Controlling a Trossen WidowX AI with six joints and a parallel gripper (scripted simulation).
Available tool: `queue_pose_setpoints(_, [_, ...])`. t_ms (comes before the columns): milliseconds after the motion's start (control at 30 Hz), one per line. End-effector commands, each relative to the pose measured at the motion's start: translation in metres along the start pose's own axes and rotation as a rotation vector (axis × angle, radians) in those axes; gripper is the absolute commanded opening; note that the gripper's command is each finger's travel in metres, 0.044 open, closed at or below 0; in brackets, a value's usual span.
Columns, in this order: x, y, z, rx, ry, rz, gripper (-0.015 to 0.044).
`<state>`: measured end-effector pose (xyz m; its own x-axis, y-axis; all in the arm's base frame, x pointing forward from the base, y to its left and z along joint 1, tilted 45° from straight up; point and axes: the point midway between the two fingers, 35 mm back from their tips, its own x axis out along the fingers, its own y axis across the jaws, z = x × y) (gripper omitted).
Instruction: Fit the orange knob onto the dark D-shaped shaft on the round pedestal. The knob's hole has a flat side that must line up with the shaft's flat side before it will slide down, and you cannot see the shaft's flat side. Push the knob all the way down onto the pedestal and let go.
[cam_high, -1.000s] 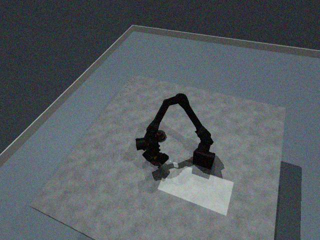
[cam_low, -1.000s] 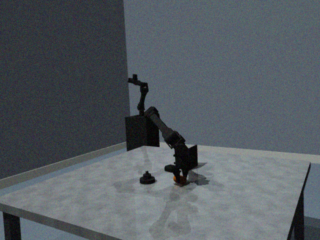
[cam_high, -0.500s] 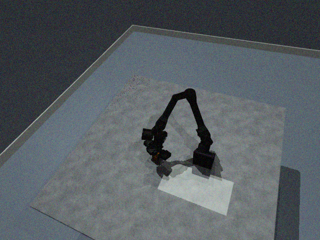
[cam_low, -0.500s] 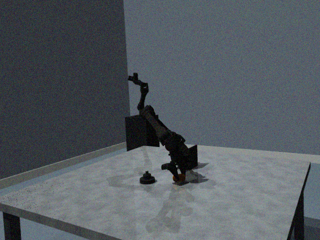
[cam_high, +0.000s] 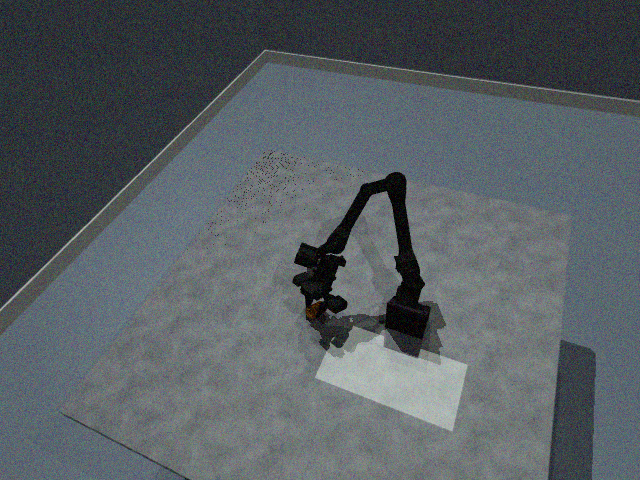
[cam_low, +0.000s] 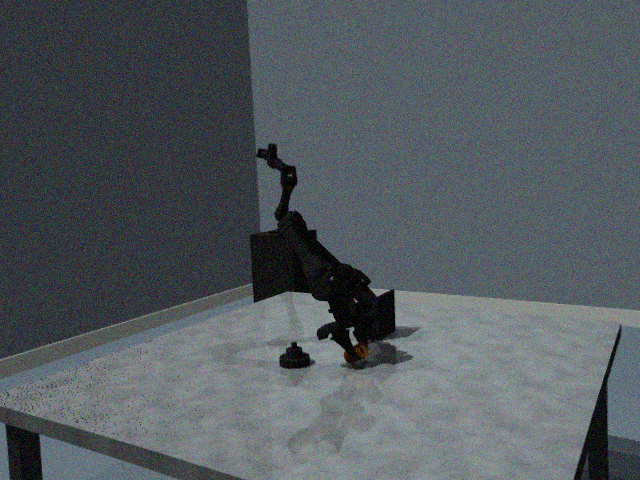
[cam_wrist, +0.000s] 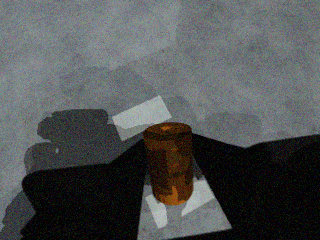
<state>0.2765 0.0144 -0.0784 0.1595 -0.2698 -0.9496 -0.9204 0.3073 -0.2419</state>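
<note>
The orange knob (cam_high: 313, 310) (cam_low: 357, 353) (cam_wrist: 170, 167) is a short cylinder. My gripper (cam_high: 314, 308) (cam_low: 356, 351) (cam_wrist: 167, 140) is shut on it, with a black finger on each side in the wrist view. The knob looks tilted in the exterior view and sits at or just above the table top; the exact gap is hard to tell. The dark round pedestal (cam_low: 294, 360) with its upright shaft (cam_low: 294, 345) stands left of the gripper in the exterior view, apart from the knob. The arm hides it in the top view. The shaft's flat side cannot be seen.
The mottled grey table top (cam_high: 206, 361) (cam_low: 465, 403) carries a bright white rectangle (cam_high: 403, 384). The arm's black base (cam_high: 407, 317) is right of the gripper in the top view. The exterior view also shows a dark box (cam_low: 271, 266) and a thin arm shape behind the arm.
</note>
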Motion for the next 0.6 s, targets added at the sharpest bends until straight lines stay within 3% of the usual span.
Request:
queue_pose_setpoints(0, [-0.003,0.001,-0.003,-0.005,-0.060,0.000,0.0179])
queue_pose_setpoints(567, [-0.012,0.002,-0.019,-0.008,-0.330,0.003,0.0179])
